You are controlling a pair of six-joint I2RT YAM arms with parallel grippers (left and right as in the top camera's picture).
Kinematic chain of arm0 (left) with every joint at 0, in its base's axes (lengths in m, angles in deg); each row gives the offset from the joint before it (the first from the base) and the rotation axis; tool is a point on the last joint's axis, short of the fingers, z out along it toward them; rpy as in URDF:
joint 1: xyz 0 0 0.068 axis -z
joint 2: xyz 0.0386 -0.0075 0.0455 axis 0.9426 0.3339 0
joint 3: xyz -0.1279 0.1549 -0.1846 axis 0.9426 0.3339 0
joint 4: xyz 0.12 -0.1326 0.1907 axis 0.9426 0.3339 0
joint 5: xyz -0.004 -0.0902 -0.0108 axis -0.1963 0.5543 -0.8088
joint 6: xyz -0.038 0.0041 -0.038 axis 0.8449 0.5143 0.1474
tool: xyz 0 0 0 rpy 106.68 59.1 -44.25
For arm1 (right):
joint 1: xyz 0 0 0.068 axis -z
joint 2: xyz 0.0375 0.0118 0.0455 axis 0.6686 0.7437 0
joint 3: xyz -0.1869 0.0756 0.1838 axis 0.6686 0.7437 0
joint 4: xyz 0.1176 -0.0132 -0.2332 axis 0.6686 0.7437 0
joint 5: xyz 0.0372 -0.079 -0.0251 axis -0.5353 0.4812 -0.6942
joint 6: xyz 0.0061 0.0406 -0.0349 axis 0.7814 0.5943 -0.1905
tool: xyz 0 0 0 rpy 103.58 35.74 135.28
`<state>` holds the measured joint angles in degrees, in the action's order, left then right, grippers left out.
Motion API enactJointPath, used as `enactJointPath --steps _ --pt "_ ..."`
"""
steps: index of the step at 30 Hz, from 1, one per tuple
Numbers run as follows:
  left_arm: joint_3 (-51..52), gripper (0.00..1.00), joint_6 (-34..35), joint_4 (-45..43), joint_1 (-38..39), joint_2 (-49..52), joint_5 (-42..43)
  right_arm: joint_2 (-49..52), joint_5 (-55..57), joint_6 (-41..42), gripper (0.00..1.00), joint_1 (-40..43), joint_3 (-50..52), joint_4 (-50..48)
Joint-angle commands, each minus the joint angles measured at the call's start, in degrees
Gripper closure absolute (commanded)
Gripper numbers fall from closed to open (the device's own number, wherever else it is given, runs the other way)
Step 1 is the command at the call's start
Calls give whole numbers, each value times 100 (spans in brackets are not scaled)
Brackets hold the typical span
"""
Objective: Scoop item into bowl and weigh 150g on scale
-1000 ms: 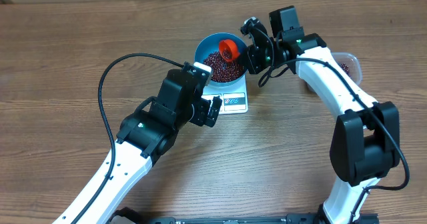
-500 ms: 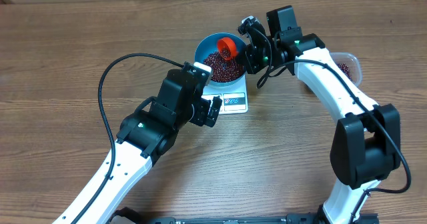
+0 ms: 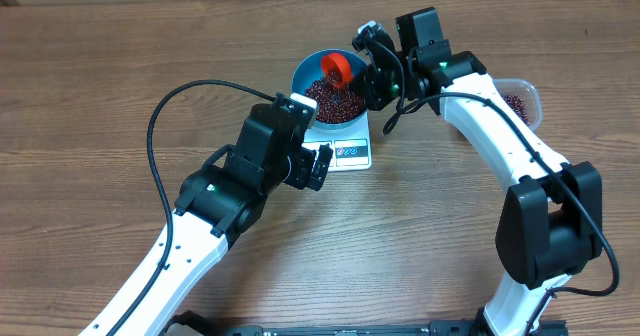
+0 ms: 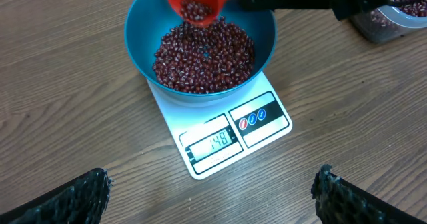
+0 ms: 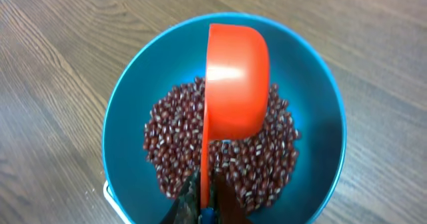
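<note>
Beans (image 4: 203, 57) heaped in bowl (image 4: 137, 44) on scale (image 4: 172, 121); display reads 148 (just short of target). Right pincer (image 5: 203, 207) clamps tilted scoop (image 5: 233, 77) above bowl, some beans inside. Left pincer (image 3: 318, 166) open, idle.

I am seeing bright, even light from above on the table (image 3: 90, 76). The bowl (image 4: 137, 47) is throwing a soft shadow on the scale (image 4: 233, 127). A white glare patch is sitting on the scoop (image 5: 230, 71). All views are reading sharp.

scoop (image 3: 337, 68): red-orange plastic, tipped on its side
tub (image 3: 528, 96): clear plastic, far right (partly hidden)
table (image 3: 100, 76): brown wood grain
</note>
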<state>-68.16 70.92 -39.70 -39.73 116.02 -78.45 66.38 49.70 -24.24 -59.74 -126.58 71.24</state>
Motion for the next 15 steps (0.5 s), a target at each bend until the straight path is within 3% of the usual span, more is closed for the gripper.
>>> enactJointPath --steps 1,15 --pt "4 0 -66 -17 0 24 68 -249 68 57 96 -26 -114 39" --pt "4 1 -63 -17 0 24 68 -256 584 -83 96 -129 -116 15"
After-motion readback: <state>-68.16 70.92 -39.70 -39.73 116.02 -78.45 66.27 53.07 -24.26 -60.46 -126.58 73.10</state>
